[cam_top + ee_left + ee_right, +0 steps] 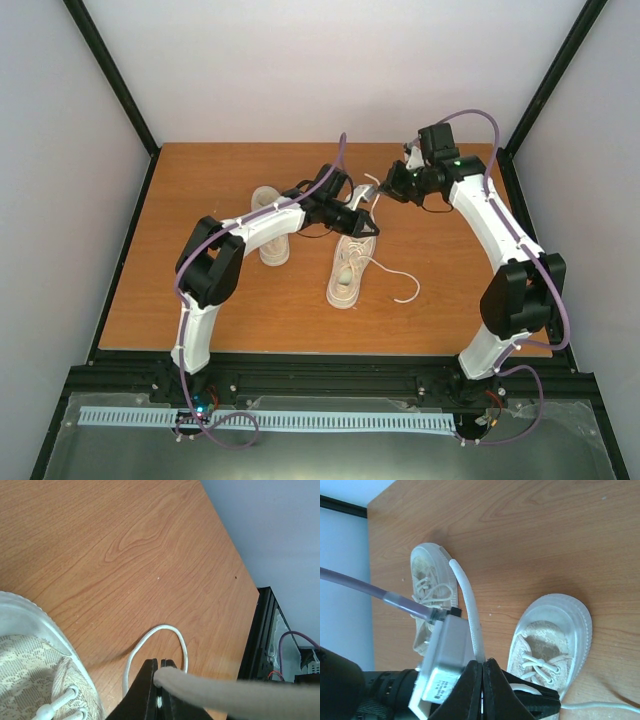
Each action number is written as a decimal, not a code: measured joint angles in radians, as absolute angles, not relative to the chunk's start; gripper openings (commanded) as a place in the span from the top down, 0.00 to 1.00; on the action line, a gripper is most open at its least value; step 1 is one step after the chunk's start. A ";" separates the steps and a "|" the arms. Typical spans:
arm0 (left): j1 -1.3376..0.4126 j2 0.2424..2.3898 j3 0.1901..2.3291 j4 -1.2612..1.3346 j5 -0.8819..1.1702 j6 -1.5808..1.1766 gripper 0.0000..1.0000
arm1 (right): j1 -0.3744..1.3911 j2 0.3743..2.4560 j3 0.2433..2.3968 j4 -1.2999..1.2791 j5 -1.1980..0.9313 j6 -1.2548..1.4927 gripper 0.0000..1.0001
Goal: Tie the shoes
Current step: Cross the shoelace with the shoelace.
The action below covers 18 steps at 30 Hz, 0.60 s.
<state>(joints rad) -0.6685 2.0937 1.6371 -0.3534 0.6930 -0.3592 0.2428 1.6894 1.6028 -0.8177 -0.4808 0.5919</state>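
Two cream shoes lie on the wooden table, one (271,228) to the left and one (349,270) in the middle. In the right wrist view the nearer shoe (555,640) shows its toe and the other shoe (429,587) lies behind. My left gripper (368,229) (161,669) is shut on a white lace (235,694) just past the middle shoe's toe (25,650). My right gripper (384,186) (482,664) is shut on the same lace's other stretch (466,597), a short way above. A loop of lace (156,639) lies on the wood under the left jaws.
A loose lace end (402,281) trails right of the middle shoe. The table's far right edge and black frame (260,630) are in the left wrist view. Pale walls enclose the table on three sides. The left wrist's camera housing (445,665) sits beside the right jaws.
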 measured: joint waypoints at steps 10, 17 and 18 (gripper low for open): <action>-0.620 2.014 1.525 -0.359 0.754 -0.379 0.99 | 0.202 1.687 1.466 -0.862 -0.379 0.518 0.30; -0.559 1.952 1.483 -0.414 0.783 -0.376 0.96 | 0.200 1.610 1.255 -0.931 -0.260 0.447 0.37; -0.554 1.951 1.483 -0.423 0.789 -0.373 0.96 | 0.200 1.594 1.211 -0.951 -0.254 0.446 0.38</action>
<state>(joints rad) -0.5541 1.9514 1.4830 -0.4229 0.7891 -0.3729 0.2005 1.5936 1.2106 -0.9512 -0.2543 0.4461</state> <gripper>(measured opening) 0.039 0.650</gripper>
